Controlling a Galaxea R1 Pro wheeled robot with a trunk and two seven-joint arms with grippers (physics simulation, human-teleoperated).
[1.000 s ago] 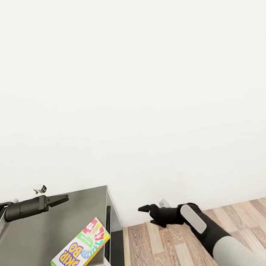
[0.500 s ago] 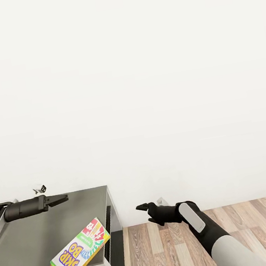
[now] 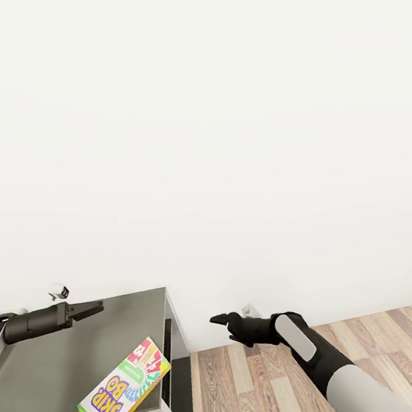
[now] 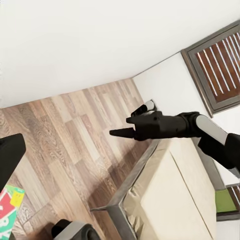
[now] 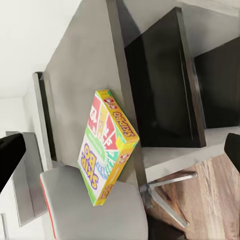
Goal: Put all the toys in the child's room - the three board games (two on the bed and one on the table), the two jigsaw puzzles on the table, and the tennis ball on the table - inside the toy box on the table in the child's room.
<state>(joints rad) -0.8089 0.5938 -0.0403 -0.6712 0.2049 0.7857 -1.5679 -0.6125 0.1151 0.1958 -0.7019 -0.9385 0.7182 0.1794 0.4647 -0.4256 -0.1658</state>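
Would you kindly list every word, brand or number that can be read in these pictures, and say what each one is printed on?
"SKIP-BO": purple letters on the face of the board game box lying at the edge of the dark-grey desk wing; readable in the right wrist view too.
"SKIP-BO": small letters along the box's yellow side edge in the right wrist view.
Other small print on the box: too blurred to read.
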